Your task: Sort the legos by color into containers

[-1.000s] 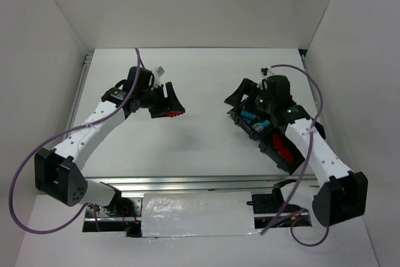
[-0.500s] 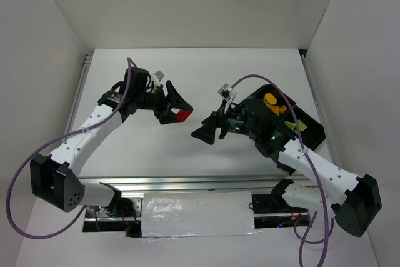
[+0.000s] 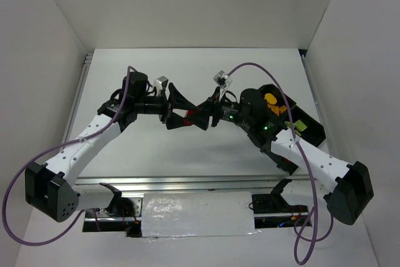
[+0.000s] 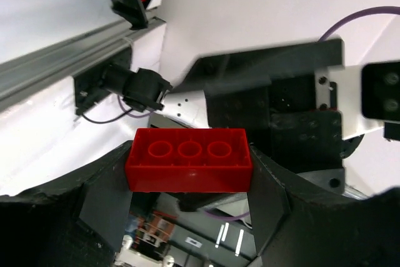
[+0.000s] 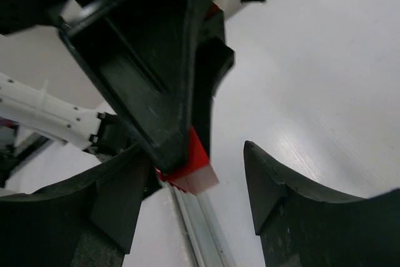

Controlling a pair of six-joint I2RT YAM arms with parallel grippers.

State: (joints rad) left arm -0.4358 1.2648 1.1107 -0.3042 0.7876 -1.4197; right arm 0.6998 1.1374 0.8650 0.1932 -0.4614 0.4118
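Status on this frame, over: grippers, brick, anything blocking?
Left gripper shut on red brick. Right gripper open, fingers either side of the brick's end, not clamped. A finger of the left gripper is also in the gap.

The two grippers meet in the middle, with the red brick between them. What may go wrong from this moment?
1. In the right wrist view, a finger of the left gripper sits between the fingers of the open right gripper and hides most of the red brick. Closing now would likely pinch that finger, not the brick.
2. Only a corner of the brick is free to grasp. If the left gripper lets go early, the brick may fall onto the table.
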